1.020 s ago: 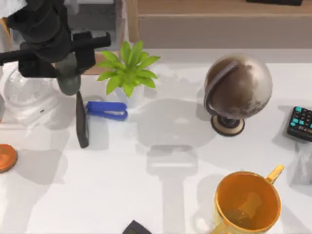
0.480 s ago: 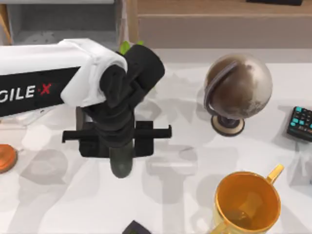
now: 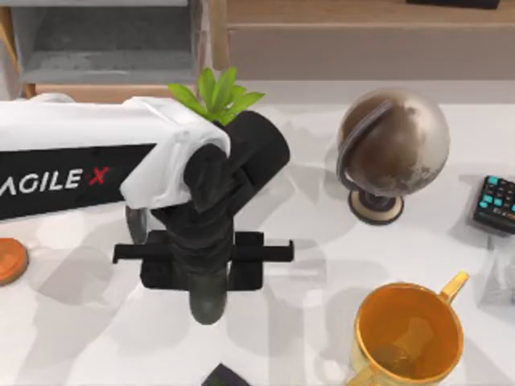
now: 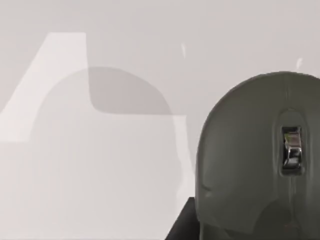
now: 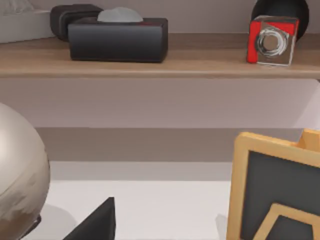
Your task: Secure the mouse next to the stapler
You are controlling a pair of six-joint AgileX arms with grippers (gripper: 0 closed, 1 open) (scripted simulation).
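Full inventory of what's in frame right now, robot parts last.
mouse: 1, grey-green, held over the table, left of centre
plant: 1, green, behind the left arm
globe: 1, brown-grey, right of centre
keypad: 1, black with teal keys, right edge
mug: 1, yellow, front right
disc: 1, orange, left edge
tissue box: 1, black, on shelf
cube: 1, red, on shelf
table: 1, white
left arm: white and black, from left
left gripper: black, fingers holding the mouse

Grey-green mouse (image 4: 260,160), orange mug (image 3: 409,336), bronze-and-silver globe (image 3: 394,145), green plant (image 3: 216,92), white table (image 3: 338,257)
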